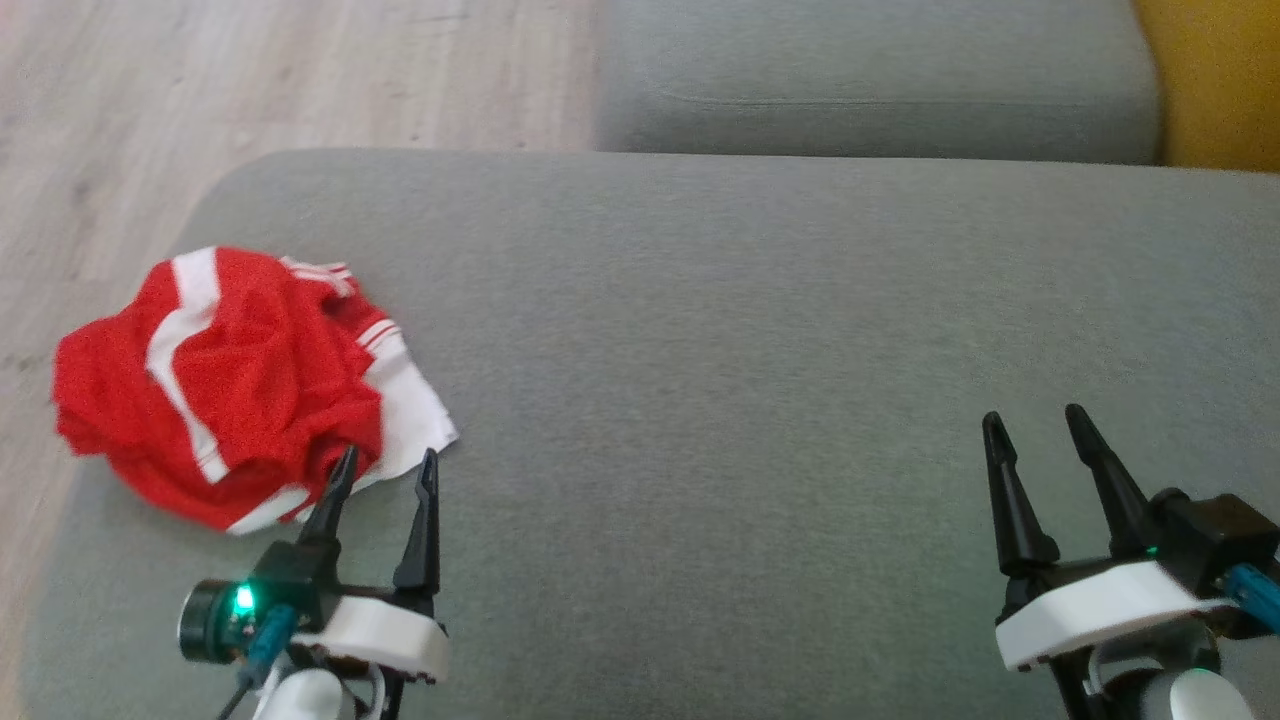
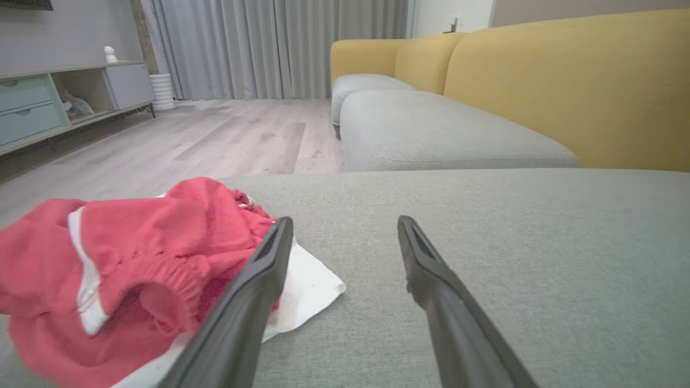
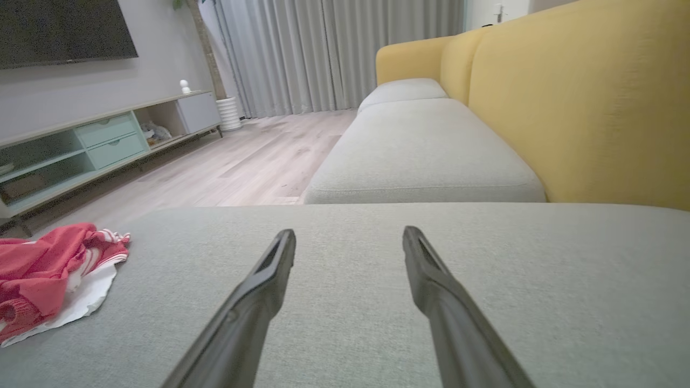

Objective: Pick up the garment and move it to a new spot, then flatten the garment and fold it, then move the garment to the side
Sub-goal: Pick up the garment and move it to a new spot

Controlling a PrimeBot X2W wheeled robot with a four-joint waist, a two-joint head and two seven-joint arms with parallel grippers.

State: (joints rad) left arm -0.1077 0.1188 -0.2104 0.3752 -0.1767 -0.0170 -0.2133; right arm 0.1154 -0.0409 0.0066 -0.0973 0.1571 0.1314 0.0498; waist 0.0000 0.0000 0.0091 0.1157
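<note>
A crumpled red garment (image 1: 230, 385) with white stripes and a white edge lies at the left end of the grey cushion (image 1: 760, 330). It also appears at the lower left of the left wrist view (image 2: 124, 264) and at the far left of the right wrist view (image 3: 48, 269). My left gripper (image 1: 388, 462) is open just at the garment's near right edge, one fingertip over the fabric, nothing held. Over bare cushion at the lower right, far from the garment, my right gripper (image 1: 1036, 420) is open and empty.
A second grey seat cushion (image 1: 880, 80) lies beyond, with a yellow backrest (image 1: 1215, 80) at the right. Wooden floor (image 1: 200, 90) runs along the left, past the cushion's rounded edge. A low TV cabinet (image 3: 102, 145) stands by the wall.
</note>
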